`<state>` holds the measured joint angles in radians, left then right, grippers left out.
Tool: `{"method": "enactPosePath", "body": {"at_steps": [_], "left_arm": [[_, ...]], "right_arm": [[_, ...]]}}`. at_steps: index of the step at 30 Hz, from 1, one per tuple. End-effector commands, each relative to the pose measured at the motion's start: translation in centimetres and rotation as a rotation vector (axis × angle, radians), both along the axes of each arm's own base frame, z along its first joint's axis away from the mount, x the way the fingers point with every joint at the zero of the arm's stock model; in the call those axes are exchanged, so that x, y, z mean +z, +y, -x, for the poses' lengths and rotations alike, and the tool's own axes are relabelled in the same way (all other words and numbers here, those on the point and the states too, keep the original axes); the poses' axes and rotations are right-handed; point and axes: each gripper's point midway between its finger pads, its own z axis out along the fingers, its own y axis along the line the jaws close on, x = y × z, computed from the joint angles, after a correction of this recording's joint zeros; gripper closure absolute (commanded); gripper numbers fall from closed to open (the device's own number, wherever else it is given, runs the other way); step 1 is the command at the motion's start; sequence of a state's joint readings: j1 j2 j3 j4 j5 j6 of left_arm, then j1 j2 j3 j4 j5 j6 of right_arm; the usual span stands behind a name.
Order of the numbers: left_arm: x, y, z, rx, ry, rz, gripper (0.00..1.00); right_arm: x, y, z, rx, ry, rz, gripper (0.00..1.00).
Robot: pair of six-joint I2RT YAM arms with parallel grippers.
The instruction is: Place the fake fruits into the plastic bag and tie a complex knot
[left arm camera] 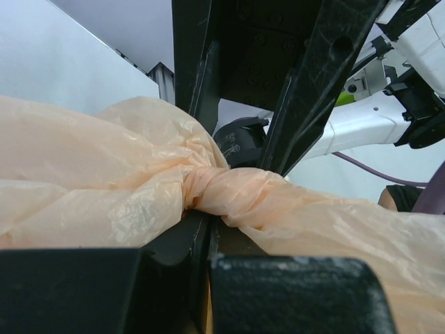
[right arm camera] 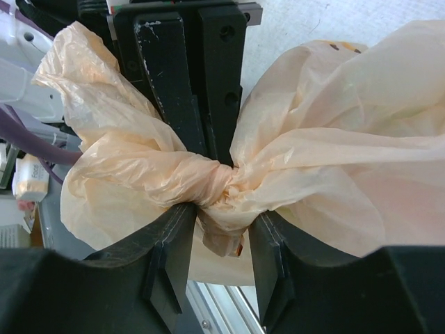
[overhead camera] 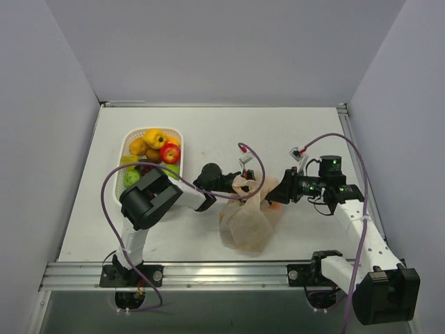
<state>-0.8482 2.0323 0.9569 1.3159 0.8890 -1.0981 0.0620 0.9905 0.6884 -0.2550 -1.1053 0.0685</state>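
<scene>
The plastic bag [overhead camera: 247, 221], pale orange and crinkly, lies at mid table with its top twisted into a knot [right arm camera: 224, 182] that also shows in the left wrist view [left arm camera: 203, 189]. My left gripper [overhead camera: 235, 185] [left arm camera: 208, 229] is shut on the bag's film just under the knot. My right gripper [overhead camera: 272, 193] [right arm camera: 221, 240] is open, its fingers on either side of the knot. The fake fruits [overhead camera: 154, 138], among them a red apple [overhead camera: 170, 153], lie in the white basket. What the bag holds is hidden.
The white lattice basket [overhead camera: 129, 139] stands at the left, behind my left arm. Purple cables [overhead camera: 254, 156] loop over both arms. A metal rail [overhead camera: 208, 273] runs along the table's near edge. White walls close in the left, right and back.
</scene>
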Motion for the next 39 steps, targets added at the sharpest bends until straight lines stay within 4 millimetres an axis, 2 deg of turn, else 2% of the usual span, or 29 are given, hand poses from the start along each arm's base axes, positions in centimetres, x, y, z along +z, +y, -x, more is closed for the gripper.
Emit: {"method": "enactPosePath", "body": {"at_steps": [1, 3, 9, 10, 15, 16, 17, 18, 19, 20, 22, 24, 25, 26, 28, 29, 32, 34, 39], "left_arm": [[5.2, 0.4, 0.7, -0.011, -0.201, 0.237, 1.00], [5.3, 0.3, 0.9, -0.016, -0.202, 0.240, 1.00], [5.6, -0.1, 1.0, -0.028, -0.208, 0.259, 1.00], [5.6, -0.2, 0.9, -0.027, -0.207, 0.259, 1.00], [5.3, -0.2, 0.7, -0.022, -0.209, 0.253, 1.00], [5.5, -0.1, 0.5, -0.016, -0.210, 0.254, 1.00], [5.4, 0.0, 0.4, -0.014, -0.211, 0.253, 1.00], [5.4, 0.0, 0.4, -0.010, -0.210, 0.251, 1.00], [5.5, 0.2, 0.4, -0.009, -0.214, 0.250, 1.00], [5.5, 0.3, 0.2, -0.006, -0.214, 0.248, 1.00], [5.2, 0.4, 0.2, 0.000, -0.207, 0.242, 1.00], [5.2, 0.4, 0.3, 0.002, -0.207, 0.244, 1.00], [5.3, 0.4, 0.3, 0.004, -0.208, 0.247, 1.00], [5.2, 0.3, 0.3, 0.003, -0.207, 0.245, 1.00], [5.3, 0.2, 0.4, -0.001, -0.208, 0.246, 1.00], [5.2, 0.2, 0.4, -0.001, -0.207, 0.245, 1.00], [5.2, 0.2, 0.4, -0.004, -0.209, 0.243, 1.00], [5.3, 0.2, 0.5, -0.008, -0.207, 0.244, 1.00], [5.2, 0.2, 0.4, -0.005, -0.207, 0.242, 1.00]], "right_arm": [[-0.3, 1.1, 0.0, 0.022, -0.006, -0.008, 0.63], [-0.6, 1.6, 0.2, 0.022, 0.014, -0.017, 0.63], [-0.1, 3.1, -1.6, -0.033, -0.001, -0.094, 0.62], [1.0, 3.6, -2.4, -0.050, -0.021, -0.137, 0.62], [3.1, 4.0, -3.2, -0.034, -0.077, -0.167, 0.60], [2.8, 3.7, -2.9, -0.029, -0.043, -0.153, 0.57], [2.5, 3.2, -2.8, -0.013, -0.076, -0.117, 0.49], [2.3, 2.7, -2.4, -0.004, -0.066, -0.094, 0.45], [1.9, 1.5, -1.8, -0.024, 0.000, -0.068, 0.42], [1.9, 0.8, -1.5, 0.002, -0.058, -0.032, 0.36], [2.2, -0.7, -0.4, -0.014, -0.015, -0.013, 0.31], [2.4, -1.2, 0.3, 0.019, -0.040, 0.018, 0.27], [2.2, -1.3, 1.4, 0.028, 0.006, 0.029, 0.28], [2.7, -1.9, 1.2, 0.007, -0.004, 0.040, 0.32], [2.3, -2.3, 1.9, 0.008, 0.013, 0.068, 0.37], [2.1, -2.5, 2.0, 0.009, 0.014, 0.074, 0.48], [1.6, -2.6, 2.3, 0.021, 0.011, 0.090, 0.66], [1.3, -2.5, 2.4, 0.031, 0.026, 0.081, 0.69], [0.5, -2.3, 2.2, 0.055, 0.067, 0.065, 0.64]]}}
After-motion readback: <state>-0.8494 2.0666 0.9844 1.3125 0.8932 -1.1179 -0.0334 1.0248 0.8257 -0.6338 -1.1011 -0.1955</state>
